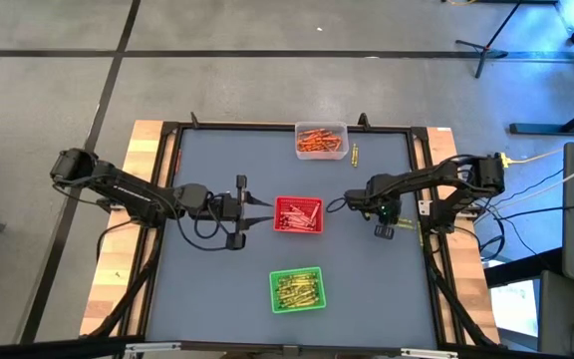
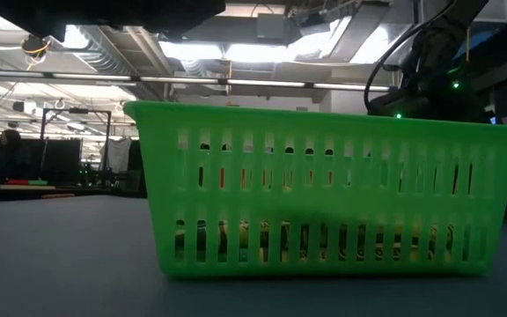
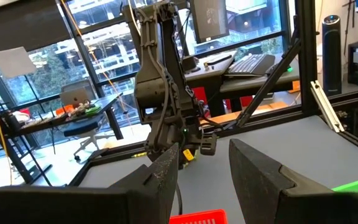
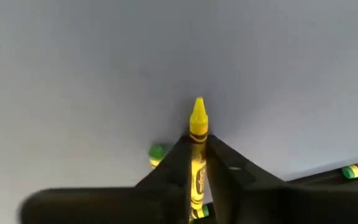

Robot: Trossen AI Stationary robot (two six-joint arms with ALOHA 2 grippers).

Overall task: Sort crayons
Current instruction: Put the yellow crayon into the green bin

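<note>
Gripping a yellow crayon (image 4: 197,134), the right end effector (image 4: 197,163) stood clamped on it right of the red tray (image 1: 298,215). Left of that tray, the left end effector (image 1: 263,211) hung slightly apart, empty. Nearer lay the green tray (image 1: 297,289); beyond, the clear tray (image 1: 321,141) of orange crayons (image 1: 319,142).

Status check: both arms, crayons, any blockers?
Right gripper shut on yellow crayon. Left gripper beside red tray, holding nothing visible. No blockers seen.
</note>
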